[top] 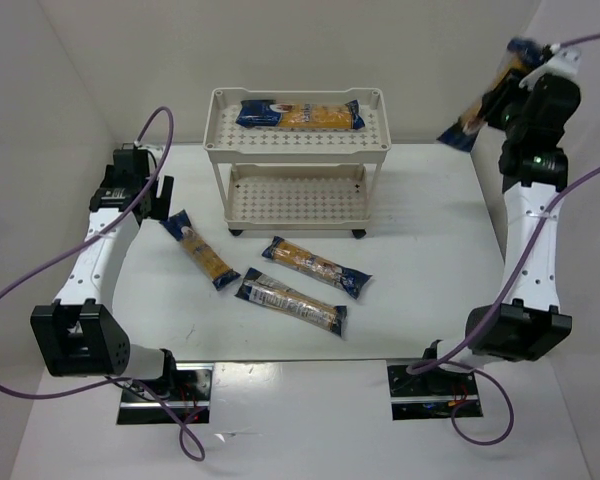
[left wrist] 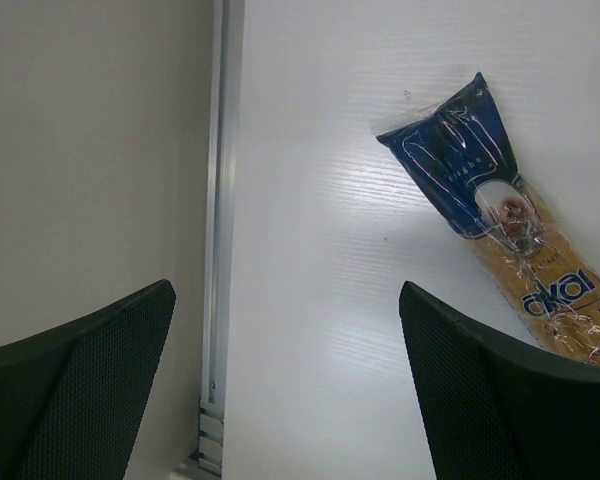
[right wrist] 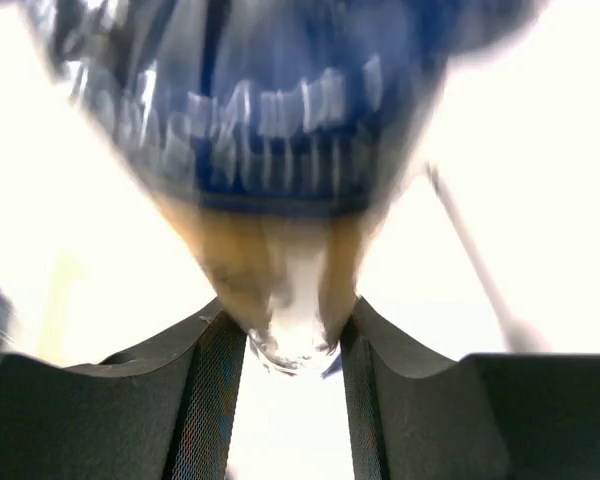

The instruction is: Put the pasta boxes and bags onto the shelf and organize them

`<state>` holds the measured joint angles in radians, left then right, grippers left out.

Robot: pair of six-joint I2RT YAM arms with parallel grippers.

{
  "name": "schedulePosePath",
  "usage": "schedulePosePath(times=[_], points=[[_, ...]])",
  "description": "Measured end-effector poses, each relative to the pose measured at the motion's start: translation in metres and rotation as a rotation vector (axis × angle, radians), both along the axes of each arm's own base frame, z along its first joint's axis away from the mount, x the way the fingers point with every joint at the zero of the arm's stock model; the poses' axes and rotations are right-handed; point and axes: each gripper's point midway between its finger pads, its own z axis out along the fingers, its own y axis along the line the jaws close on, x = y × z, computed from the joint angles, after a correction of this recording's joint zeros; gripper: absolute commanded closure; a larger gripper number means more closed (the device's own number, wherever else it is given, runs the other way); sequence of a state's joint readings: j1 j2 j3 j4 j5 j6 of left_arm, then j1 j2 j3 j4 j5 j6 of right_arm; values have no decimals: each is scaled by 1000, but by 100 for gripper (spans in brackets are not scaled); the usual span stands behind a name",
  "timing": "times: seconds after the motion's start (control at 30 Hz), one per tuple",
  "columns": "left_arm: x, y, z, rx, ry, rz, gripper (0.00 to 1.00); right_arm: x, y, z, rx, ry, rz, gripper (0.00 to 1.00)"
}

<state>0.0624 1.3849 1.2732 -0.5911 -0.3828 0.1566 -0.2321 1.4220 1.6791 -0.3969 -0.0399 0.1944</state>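
Observation:
The cream-white two-tier shelf (top: 380,145) stands at the back centre, with one pasta packet (top: 300,115) lying across its top tray. Three packets lie on the table in front: a left one (top: 201,248), a middle one (top: 316,266) and a near one (top: 290,301). My right gripper (top: 505,95) is raised high at the far right, shut on a fifth pasta packet (top: 483,100); the right wrist view shows it blurred, pinched between the fingers (right wrist: 285,290). My left gripper (top: 158,193) is open and empty, low by the left wall, with the left packet's blue end (left wrist: 465,155) just ahead to its right.
The enclosure's white walls stand close on the left, back and right. An aluminium rail (left wrist: 218,250) runs along the left wall's foot beside my left gripper. Purple cables loop from both arms.

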Motion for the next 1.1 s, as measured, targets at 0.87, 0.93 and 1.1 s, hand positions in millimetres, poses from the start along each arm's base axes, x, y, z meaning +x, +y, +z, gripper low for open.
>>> schedulePosePath(times=[0.87, 0.93, 1.1], points=[[42, -12, -17, -86, 60, -32, 0, -27, 102, 239, -433, -573, 379, 100], [45, -13, -20, -94, 65, -37, 0, -11, 132, 227, -501, -544, 365, 100], [45, -14, -23, -96, 76, -38, 0, 24, 246, 183, -576, -492, 583, 100]])
